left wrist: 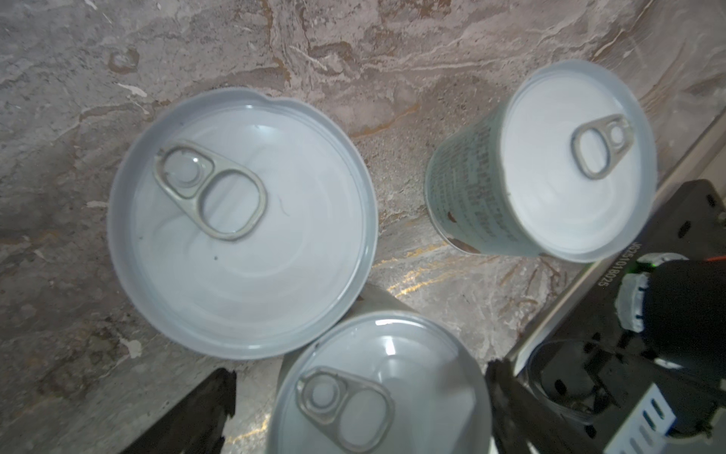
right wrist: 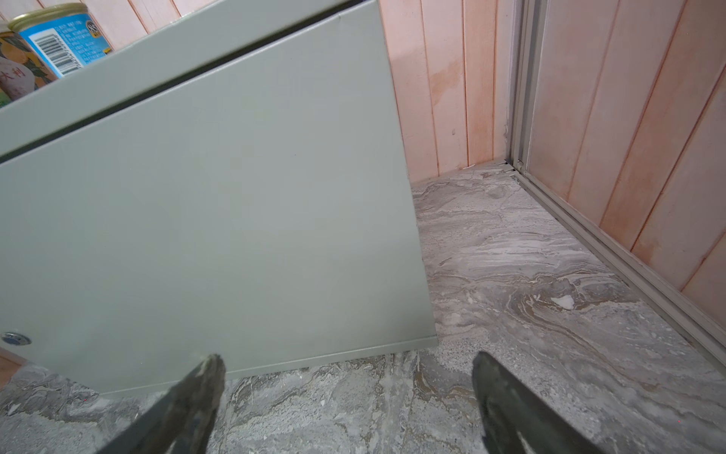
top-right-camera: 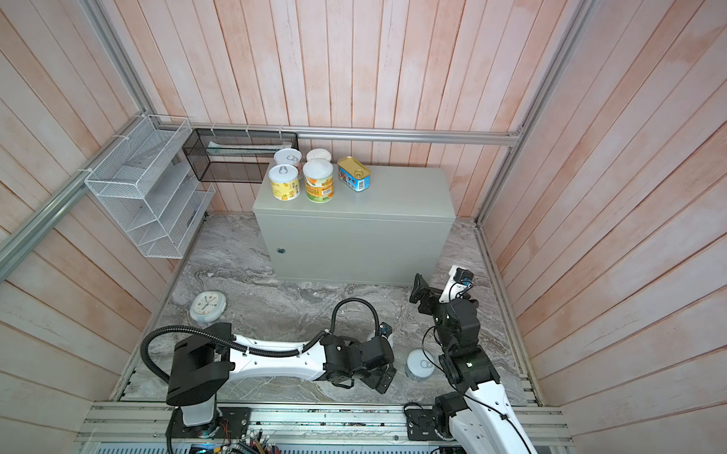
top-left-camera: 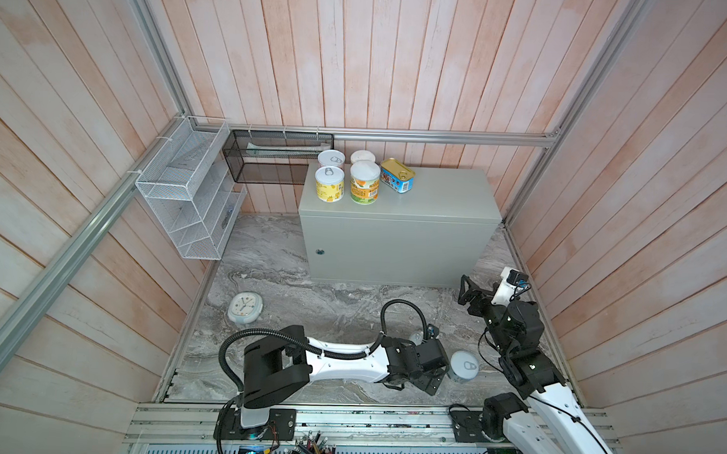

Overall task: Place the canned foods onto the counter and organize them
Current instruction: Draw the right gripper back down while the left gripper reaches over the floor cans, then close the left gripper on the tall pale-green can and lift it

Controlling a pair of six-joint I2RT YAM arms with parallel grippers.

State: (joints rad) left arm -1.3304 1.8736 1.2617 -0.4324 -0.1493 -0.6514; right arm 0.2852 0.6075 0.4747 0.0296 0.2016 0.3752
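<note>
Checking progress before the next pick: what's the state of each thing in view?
Left gripper: open, above a floor can.
Right gripper: open, empty.
Four cans: upright on the counter.
Gold tin: on the counter, lid up.
Three floor cans: upright, unopened, on the marble.
Counter: door shut.
Clock: lying face up.

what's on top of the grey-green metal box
Four round cans in a square cluster and a gold tin beside them. The rear cans' labels are hidden behind the front two.
</note>
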